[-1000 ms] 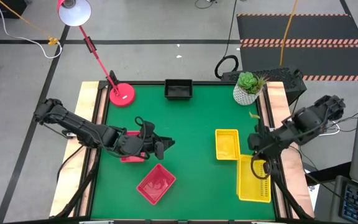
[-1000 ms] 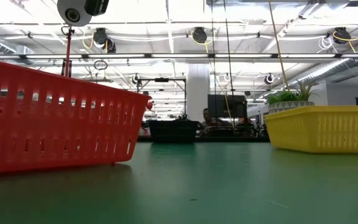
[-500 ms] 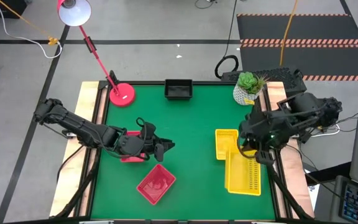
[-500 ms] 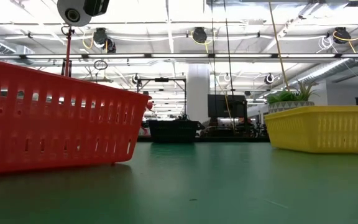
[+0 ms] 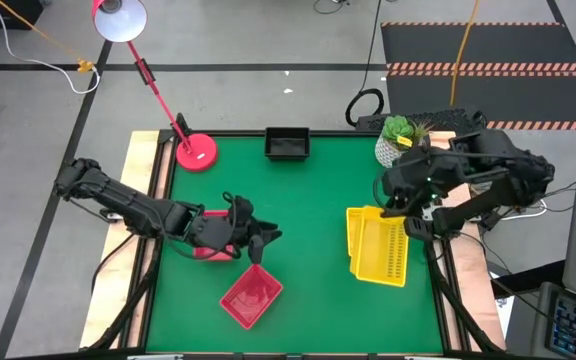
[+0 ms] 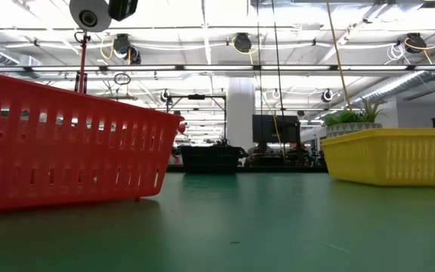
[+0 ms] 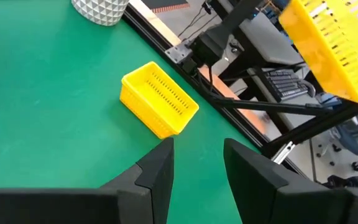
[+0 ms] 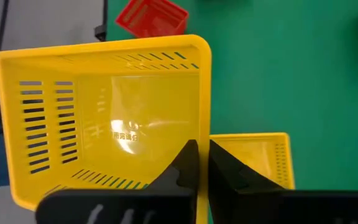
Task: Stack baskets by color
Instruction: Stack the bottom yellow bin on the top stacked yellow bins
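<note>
The green table point(image 5: 308, 200) carries the work, its largest visible pieces being 2 yellow baskets. One, the carried yellow basket point(image 5: 383, 252), hangs tilted in the air, pinched at its rim wall by the right gripper point(image 8: 199, 163), whose fingers are shut tight on the thin plastic. It overlaps the resting yellow basket point(image 5: 363, 228) that lies flat on the table's right side. A red basket point(image 5: 251, 294) sits near the front edge, a second red basket point(image 5: 208, 250) lies mostly hidden under the left arm, and a black basket point(image 5: 287, 144) stands at the far edge. The left gripper point(image 7: 197, 165) waits over the table's left half, fingers parted, holding nothing.

These trays look light, stiff and slotted, probably a little slick, so a rim pinch at 1 wall should serve, though a tilted tray may swing or snag while nesting
</note>
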Robot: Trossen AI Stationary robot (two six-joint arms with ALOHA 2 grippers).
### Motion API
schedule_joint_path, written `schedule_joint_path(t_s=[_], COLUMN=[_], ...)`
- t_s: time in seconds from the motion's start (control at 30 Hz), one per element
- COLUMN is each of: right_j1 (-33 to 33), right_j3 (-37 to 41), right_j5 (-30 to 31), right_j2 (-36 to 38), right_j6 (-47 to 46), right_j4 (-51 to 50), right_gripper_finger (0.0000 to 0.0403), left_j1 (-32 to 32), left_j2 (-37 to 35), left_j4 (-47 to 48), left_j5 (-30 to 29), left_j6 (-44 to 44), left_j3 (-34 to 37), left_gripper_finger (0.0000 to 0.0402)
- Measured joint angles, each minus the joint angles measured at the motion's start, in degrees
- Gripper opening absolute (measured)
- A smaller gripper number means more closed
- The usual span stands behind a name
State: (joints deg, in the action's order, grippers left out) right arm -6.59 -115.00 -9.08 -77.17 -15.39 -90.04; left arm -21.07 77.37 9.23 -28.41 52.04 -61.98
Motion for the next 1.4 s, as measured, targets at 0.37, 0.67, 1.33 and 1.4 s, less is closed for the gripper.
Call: schedule_joint_path(t_s=[0.37,0.67,1.33,1.4], right_j1=[10.49,17.78,23.56,23.56], right_j3=[5.84,15.70,37.16,38.33], right_j5=[-0.01,-1.43,-1.64,-1.64], right_j2=[0.04,0.05,0.02,0.02], right_j6=[16.27,26.55,35.82,35.88], right_j4=[0.01,0.00,9.17,10.65], right_gripper_finger=[0.0006,0.0006,0.0006,0.0006], left_j1=[0.34,1.78,5.07,5.06], left_j2=[-0.14,-0.14,-0.14,-0.14], left_j4=[0.29,0.50,1.66,1.66], left_j5=[0.49,0.49,3.04,3.04], left_j6=[-2.42,-2.03,-3.13,-3.09], left_j3=[0.00,0.00,0.00,0.00], left_gripper_finger=[0.0140,0.0140,0.0140,0.0140])
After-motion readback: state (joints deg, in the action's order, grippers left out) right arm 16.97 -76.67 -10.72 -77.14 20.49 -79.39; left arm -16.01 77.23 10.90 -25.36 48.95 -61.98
